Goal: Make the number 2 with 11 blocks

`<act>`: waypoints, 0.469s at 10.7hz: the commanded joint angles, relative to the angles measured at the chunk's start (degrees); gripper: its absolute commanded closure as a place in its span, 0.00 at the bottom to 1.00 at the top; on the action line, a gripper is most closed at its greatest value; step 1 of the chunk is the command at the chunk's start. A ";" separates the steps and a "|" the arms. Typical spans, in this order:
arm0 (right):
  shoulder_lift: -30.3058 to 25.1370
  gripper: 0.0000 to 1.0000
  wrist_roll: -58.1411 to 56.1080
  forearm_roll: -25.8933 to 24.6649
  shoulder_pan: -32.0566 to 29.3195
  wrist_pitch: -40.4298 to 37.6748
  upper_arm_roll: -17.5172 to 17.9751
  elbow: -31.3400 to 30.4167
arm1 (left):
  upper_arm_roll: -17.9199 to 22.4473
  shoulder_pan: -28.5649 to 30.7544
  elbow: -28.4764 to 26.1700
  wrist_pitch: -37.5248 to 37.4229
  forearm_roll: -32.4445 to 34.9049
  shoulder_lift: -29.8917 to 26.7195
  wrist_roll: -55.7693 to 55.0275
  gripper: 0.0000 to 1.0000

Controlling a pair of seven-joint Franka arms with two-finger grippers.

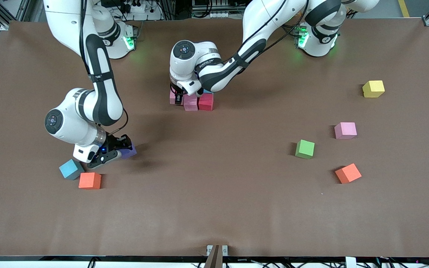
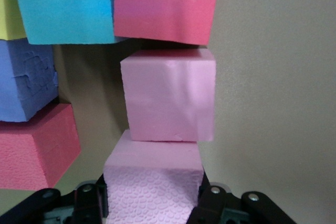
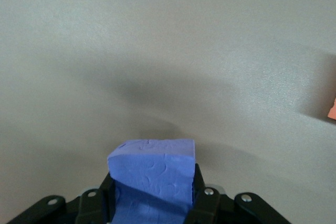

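Light blue block (image 1: pixel 71 169) and orange block (image 1: pixel 90 180) sit on the table (image 1: pixel 214 208) toward the right arm's end, touching at a corner. Just beside them, right gripper (image 1: pixel 119 149) clamped on a purple block (image 3: pixel 152 174), low over the table. Mid-table, near the bases: cluster of pink and red blocks, a pink block (image 1: pixel 190 103) touching a red block (image 1: pixel 206 102); left gripper (image 1: pixel 177 96) down at the cluster, fingers closed on the end pink block (image 2: pixel 152 192). Toward the left arm's end, scattered apart: green block (image 1: pixel 305 149), second orange block (image 1: pixel 348 173), lone pink block (image 1: pixel 345 130), yellow block (image 1: pixel 373 89).
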 commanded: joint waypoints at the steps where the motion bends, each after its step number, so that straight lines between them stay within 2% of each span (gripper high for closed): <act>1: -2.09 0.88 3.32 0.32 3.04 -0.12 -2.15 -2.29 | 3.07 -3.18 1.69 -0.77 -0.24 0.32 -8.35 0.58; 4: -2.00 0.88 9.55 0.32 10.40 -0.29 -7.15 -3.52 | 3.79 -4.15 2.92 -0.68 -0.24 1.55 -8.96 0.58; 5: -2.00 0.88 10.88 0.67 11.47 -0.29 -7.43 -4.05 | 4.05 -4.15 3.01 -0.68 -0.24 1.64 -9.84 0.58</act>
